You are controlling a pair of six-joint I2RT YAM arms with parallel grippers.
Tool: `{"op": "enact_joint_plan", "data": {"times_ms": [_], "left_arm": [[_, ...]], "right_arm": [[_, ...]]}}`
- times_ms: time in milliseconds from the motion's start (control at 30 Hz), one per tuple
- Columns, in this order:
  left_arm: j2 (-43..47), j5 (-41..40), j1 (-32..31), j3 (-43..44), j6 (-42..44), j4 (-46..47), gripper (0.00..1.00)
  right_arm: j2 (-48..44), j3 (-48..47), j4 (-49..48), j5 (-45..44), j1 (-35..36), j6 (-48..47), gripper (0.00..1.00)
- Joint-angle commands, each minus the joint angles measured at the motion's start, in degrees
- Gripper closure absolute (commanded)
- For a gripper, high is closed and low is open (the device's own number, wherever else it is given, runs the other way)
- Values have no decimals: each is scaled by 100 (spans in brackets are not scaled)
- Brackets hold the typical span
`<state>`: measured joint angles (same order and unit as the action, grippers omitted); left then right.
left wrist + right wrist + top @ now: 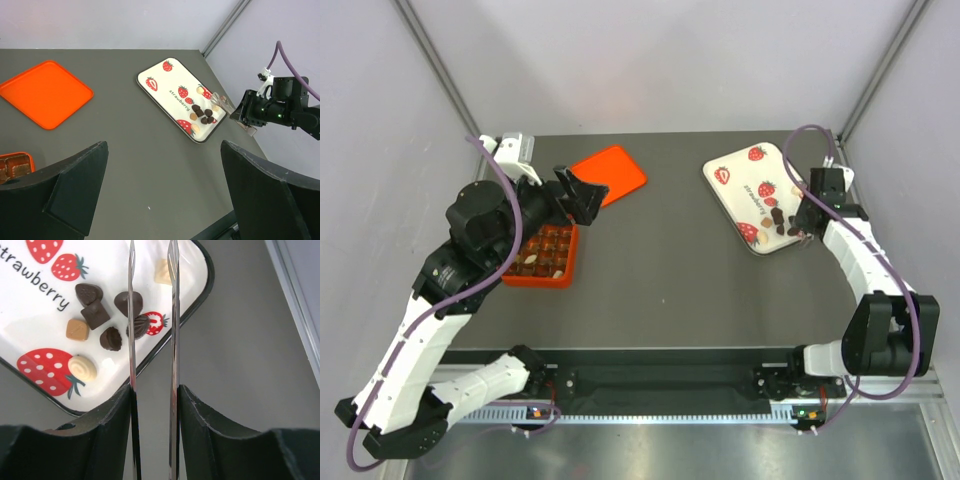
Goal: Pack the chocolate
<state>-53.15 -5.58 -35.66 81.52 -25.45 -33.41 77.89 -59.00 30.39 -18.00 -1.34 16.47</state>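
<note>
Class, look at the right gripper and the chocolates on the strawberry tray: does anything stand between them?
Nothing visible does. The right gripper hangs open over the chocolates on the tray, with only air between.

small dark and cream chocolate (95, 315), loose cluster on strawberry tray (30, 325)

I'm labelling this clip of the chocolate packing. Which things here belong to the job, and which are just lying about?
Job:
- chocolates
- tray holding them
- box with compartments
- right gripper, open at the tray

Lying about:
- lid, flat on the table, apart from the box
</note>
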Motion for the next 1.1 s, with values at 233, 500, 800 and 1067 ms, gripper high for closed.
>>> {"op": "enact_joint_plan", "data": {"times_ms": [233, 500, 800, 1067], "left_arm": [[-12, 49, 15, -22, -4, 335, 1], [-12, 49, 15, -66, -30, 370, 1], [-38, 75, 15, -74, -48, 405, 1], [-64, 40, 24, 66, -4, 362, 1]], "right_arm": [[-55, -50, -16, 190, -507, -56, 59], [77, 117, -227, 596, -569, -21, 59], [165, 179, -165, 561, -577, -3, 62], [-160, -102, -182, 912, -516, -82, 74]]}}
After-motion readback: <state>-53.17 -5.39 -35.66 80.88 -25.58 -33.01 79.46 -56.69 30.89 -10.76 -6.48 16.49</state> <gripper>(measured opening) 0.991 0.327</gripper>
